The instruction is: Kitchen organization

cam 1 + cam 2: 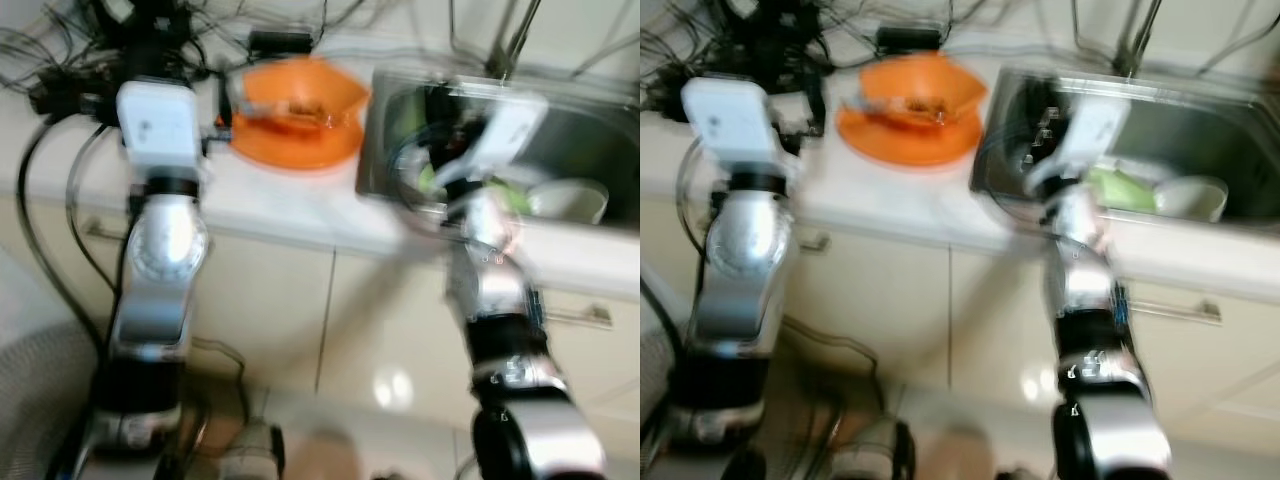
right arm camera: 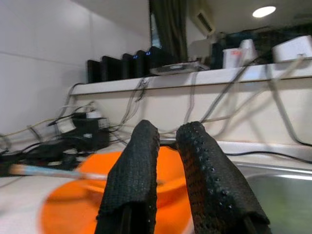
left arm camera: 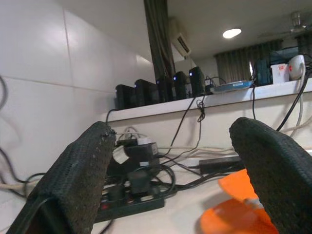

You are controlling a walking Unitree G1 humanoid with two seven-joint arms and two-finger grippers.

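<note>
Where counter meets sink, the orange bowl (image 1: 297, 110) sits blurred.

Both head views look forward and steeply down from above the robot's silver arms onto a pale stone tabletop (image 1: 300, 205) and cream cabinet fronts below it — blurred, and offset sideways from each other. They share the shallow orange plastic bowl (image 1: 296, 110), the stainless steel sink (image 1: 1200, 125) to its right and the tangle of black cables (image 1: 80, 60) at the back left.

The left wrist view sits low over the tabletop, looking along the left tool (image 3: 187, 170) toward a black power strip (image 3: 129, 204) and the white tiled wall (image 3: 53, 73). The right wrist view looks along the right tool (image 2: 168, 141) — close over the same orange bowl, with the sink's edge beside it.
</note>
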